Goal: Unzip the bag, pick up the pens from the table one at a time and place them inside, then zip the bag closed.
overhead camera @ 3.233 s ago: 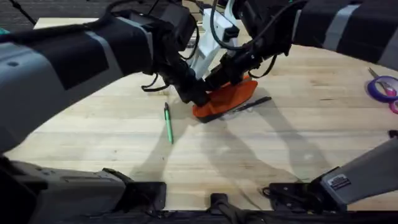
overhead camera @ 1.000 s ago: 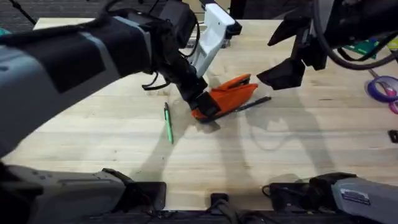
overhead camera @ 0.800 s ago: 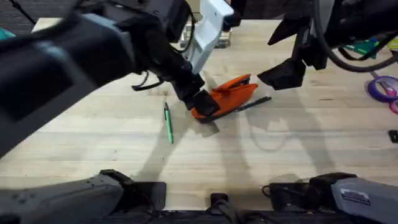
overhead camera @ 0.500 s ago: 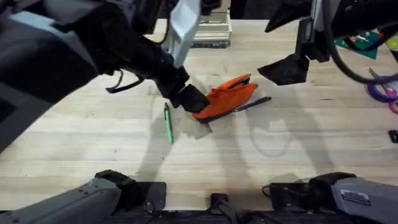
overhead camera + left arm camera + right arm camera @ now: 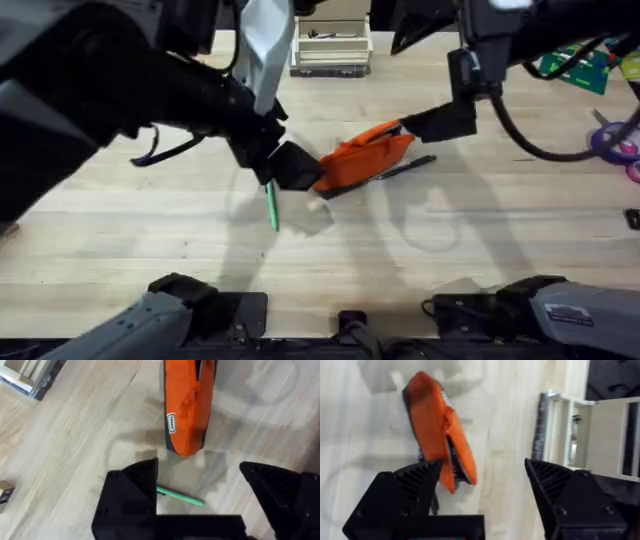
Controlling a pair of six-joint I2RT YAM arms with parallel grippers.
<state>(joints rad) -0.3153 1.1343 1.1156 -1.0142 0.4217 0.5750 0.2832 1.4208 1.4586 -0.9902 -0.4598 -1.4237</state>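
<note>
- Left claw (image 5: 283, 166) hangs just off the bag's left end, over the top of the green pen; its black fingers (image 5: 131, 491) are spread wide with nothing between them.
- Green pen (image 5: 270, 204) lies flat on the bench (image 5: 150, 240), a slim straight stick; in the left wrist view (image 5: 179, 496) it shows in the gap between the spread fingers, near the bag's rounded end but apart from it.
- Bench is pale wooden planking with plain grain lines, and it carries both pens and the bag.
- Bag (image 5: 362, 157) is bright orange soft fabric, a long oval with a dark base edge and a small white label on its side (image 5: 171, 422); it lies near the middle of the bench, between the two claws.
- In the right wrist view the bag's (image 5: 437, 425) top seam gapes partly open at one end, dark inside.
- Black pen (image 5: 405, 167) is thin and dark, lying against the bag's right lower edge and poking out past it.
- Right claw (image 5: 440, 120) hovers just right of the bag's far end, its ribbed black fingers (image 5: 410, 487) wide apart and empty.
- A pale slotted rack (image 5: 330, 50) stands at the bench's far edge.
</note>
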